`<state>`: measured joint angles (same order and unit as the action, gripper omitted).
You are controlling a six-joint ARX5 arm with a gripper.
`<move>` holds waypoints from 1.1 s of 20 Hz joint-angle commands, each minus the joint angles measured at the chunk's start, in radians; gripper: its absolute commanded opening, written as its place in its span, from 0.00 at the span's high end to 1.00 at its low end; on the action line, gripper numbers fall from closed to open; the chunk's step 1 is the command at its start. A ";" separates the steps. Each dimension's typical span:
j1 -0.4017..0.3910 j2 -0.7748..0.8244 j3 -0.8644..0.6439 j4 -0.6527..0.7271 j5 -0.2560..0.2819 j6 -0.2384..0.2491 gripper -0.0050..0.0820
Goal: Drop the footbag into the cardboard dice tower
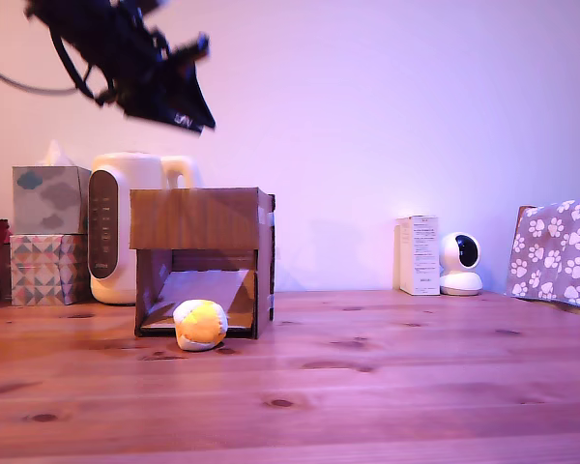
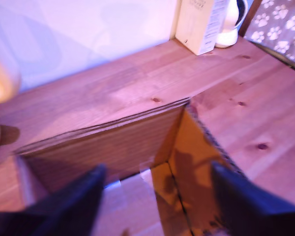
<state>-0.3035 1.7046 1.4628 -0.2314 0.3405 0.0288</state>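
The orange and pale yellow footbag point(image 1: 200, 324) rests on the table at the mouth of the lower front opening of the brown cardboard dice tower point(image 1: 201, 220). A slanted pale ramp shows behind it. My gripper point(image 1: 179, 101) hangs high above the tower, toward the exterior view's left. In the wrist view I look down into the tower's open top point(image 2: 152, 147), and my gripper point(image 2: 157, 196) is nearly shut with nothing between its dark fingers point(image 2: 83, 196). The footbag is out of sight in the wrist view.
A cream appliance point(image 1: 126, 227) and stacked patterned tissue boxes point(image 1: 48, 232) stand behind the tower at the exterior view's left. A small white carton point(image 1: 419, 254), a white camera point(image 1: 461, 263) and a paw-print cloth point(image 1: 559, 253) sit at the right.
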 commanded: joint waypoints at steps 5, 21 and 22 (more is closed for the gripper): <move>-0.003 -0.048 -0.050 0.033 0.003 0.006 0.97; 0.010 -0.546 -0.872 0.509 -0.013 -0.055 0.97; 0.017 -0.578 -0.919 0.525 -0.018 -0.060 0.97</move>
<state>-0.2920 1.1408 0.5728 0.2741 0.3252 -0.0238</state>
